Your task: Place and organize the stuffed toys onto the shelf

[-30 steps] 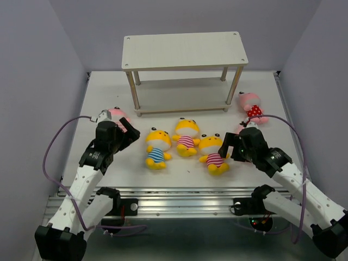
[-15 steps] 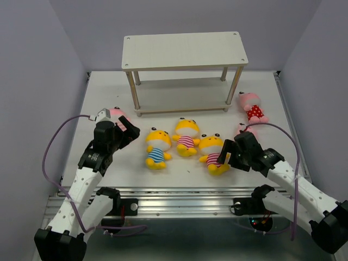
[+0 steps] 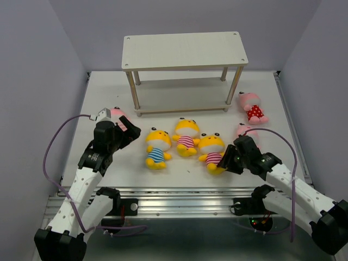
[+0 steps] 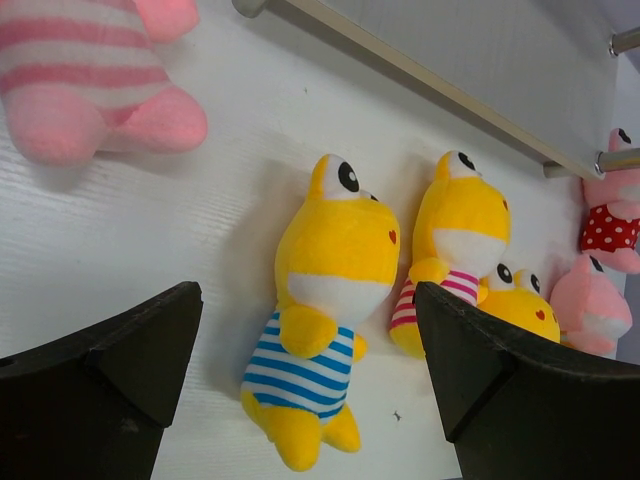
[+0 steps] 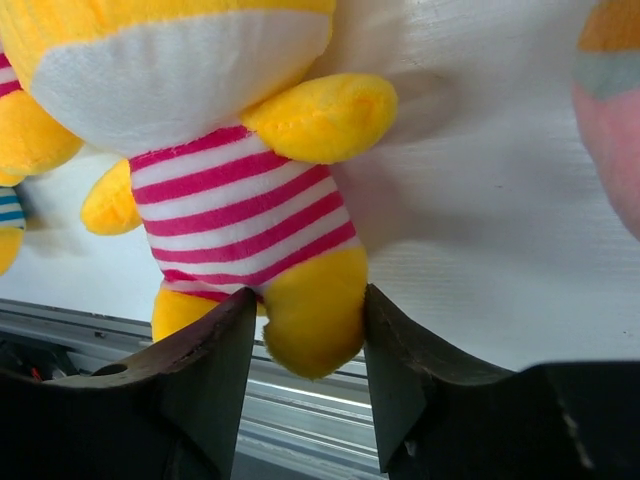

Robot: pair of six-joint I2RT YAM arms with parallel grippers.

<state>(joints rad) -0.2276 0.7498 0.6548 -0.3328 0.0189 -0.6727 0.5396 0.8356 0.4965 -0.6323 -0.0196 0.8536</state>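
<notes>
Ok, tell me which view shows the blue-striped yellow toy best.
Left wrist: the blue-striped yellow toy lies whole, large and unobstructed. Top external shows it whole but small; right wrist catches only a sliver of it at the left edge.

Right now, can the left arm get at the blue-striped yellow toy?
Probably yes. The left end effector is open and aimed at the blue-striped yellow toy, which lies just ahead of it with only bare table between. The pink striped toy sits off to the side, out of the path.

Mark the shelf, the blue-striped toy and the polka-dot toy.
shelf (image 3: 185, 50), top external view, top board.
blue-striped toy (image 4: 300, 362), left wrist view, striped body.
polka-dot toy (image 3: 254, 112), top external view, red outfit.
</notes>
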